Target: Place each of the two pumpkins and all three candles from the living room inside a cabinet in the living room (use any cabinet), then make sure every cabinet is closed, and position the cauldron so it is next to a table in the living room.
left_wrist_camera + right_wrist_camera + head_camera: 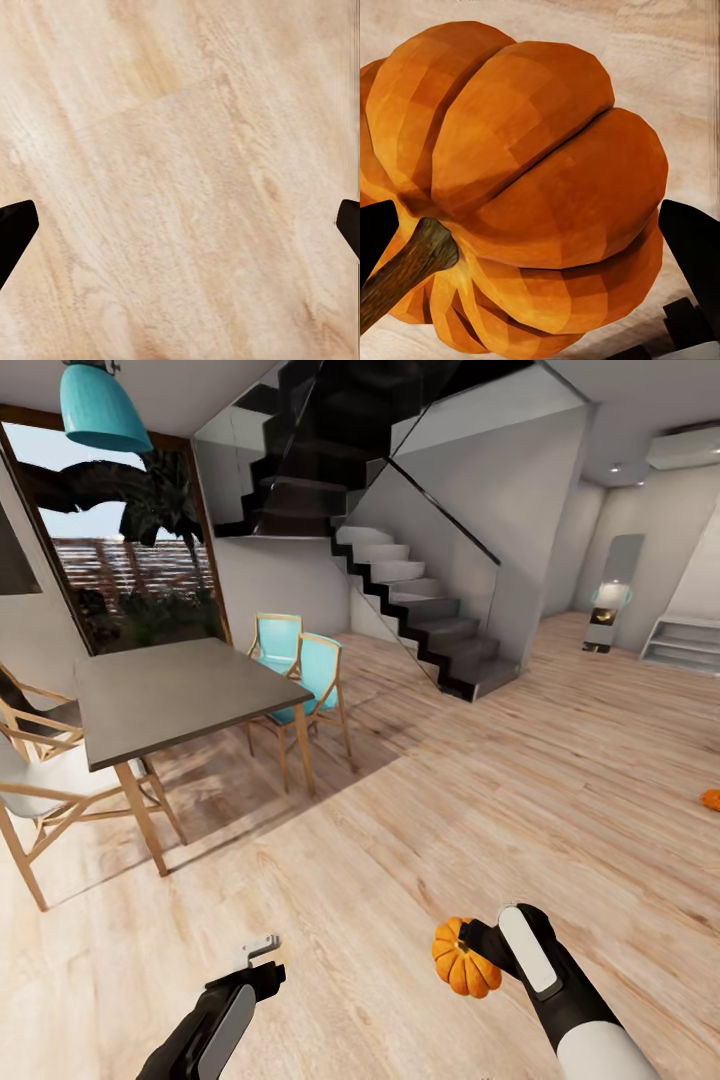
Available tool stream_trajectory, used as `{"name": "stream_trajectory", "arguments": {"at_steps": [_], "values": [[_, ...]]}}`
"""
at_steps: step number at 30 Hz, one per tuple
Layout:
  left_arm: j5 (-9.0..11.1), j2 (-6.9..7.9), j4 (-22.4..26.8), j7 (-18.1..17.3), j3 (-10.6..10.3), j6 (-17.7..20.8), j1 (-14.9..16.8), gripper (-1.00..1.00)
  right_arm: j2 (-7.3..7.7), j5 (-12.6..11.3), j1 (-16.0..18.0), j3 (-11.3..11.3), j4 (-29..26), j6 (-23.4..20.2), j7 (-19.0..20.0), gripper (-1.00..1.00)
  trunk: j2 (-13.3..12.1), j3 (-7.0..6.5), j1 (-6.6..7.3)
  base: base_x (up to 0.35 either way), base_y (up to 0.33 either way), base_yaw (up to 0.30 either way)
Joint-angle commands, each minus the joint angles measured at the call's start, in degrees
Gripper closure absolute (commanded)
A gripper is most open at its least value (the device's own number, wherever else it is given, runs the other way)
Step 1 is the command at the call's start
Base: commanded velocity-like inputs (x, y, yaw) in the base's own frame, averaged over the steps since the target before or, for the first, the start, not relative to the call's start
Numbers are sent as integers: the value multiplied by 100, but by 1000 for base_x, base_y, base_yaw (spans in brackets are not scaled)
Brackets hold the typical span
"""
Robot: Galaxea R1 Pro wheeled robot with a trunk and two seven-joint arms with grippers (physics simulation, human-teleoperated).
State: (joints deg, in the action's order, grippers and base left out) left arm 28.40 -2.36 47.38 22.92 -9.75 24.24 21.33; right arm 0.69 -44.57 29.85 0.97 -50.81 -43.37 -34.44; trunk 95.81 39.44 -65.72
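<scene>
We see 1 pumpkin (465, 958) held up over the wooden floor (400, 840) by our right tool (478, 950), low in the head view. In the right wrist view this pumpkin (525, 195) sits between the 2 dark fingertips (690, 240), ribs outward, its brown stem (405, 270) slanting off to one side; the tool is closed on it. No writing or brand can be read on anything.

A second pumpkin (711, 799) lies on the floor at the far right edge, well apart.

Our left tool (258, 950) hangs over bare floor, fingers spread wide, holding nothing.

The dining worktop (165, 695) with 2 turquoise chairs (305, 680) stands beyond, the staircase (420, 610) behind.
</scene>
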Motion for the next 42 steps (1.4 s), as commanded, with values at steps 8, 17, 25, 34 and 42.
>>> {"name": "stream_trajectory", "arguments": {"at_steps": [8, 17, 25, 34, 42], "values": [[64, -1, 16, 54, -18, 11, 3, -100, -8, -61, 3, 0, 73, 2, -54, 100, 3, 7, 0, 0, 0, -274], [67, 6, 17, 54, -15, 11, 3, -100, -7, -67, 3, -1, 106, 139, -54, 100, 3, 7, 0, 0, 0, -283], [66, 7, 17, 54, -10, 11, 3, -100, -26, -69, 3, -4, 107, 144, -54, 100, 3, 7, 0, 0, 0, -284], [68, 9, 17, 54, -9, 11, 3, -100, -42, -68, 3, -9, 209, 145, -51, 100, 3, 7, 0, 0, 0, -284], [65, 8, 17, 54, -9, 11, 3, -100, -60, -57, 3, -9, 229, 145, -53, 100, 3, 7, 0, 81, 0, -284]]}}
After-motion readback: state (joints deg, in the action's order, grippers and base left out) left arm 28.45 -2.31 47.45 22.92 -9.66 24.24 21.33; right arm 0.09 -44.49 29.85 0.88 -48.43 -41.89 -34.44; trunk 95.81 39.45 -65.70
